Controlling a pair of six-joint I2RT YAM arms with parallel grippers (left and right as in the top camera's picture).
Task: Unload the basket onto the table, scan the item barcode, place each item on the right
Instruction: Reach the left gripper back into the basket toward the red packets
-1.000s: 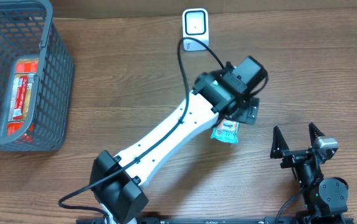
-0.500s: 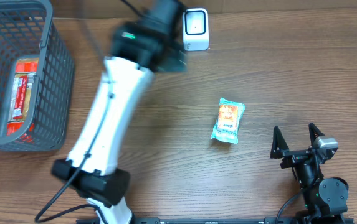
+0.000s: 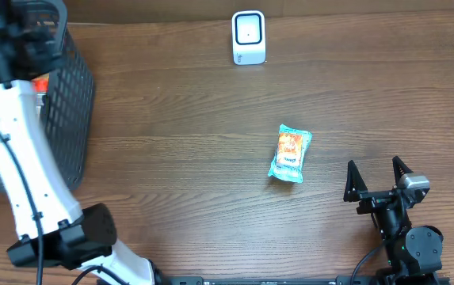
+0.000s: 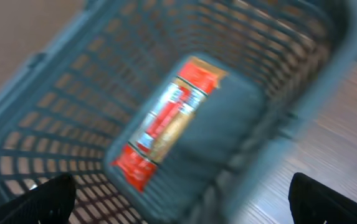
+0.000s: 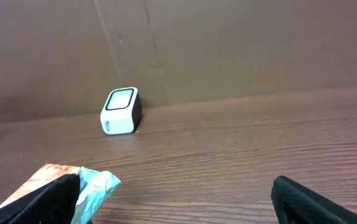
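One teal packet [image 3: 290, 154] lies near the right gripper [image 3: 374, 168], well apart from scanner [image 3: 249, 37].

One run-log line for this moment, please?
left gripper open over grey mesh basket with red-and-gold packet inside | right gripper open, empty | teal snack packet on wooden table | white box scanner untouched

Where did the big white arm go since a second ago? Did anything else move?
The left arm swung from above the teal snack packet, past the scanner, over to the basket. Its left claw, open, now hangs above the red packet inside, holding nothing. The teal snack packet, scanner, basket and open right claw stayed put.
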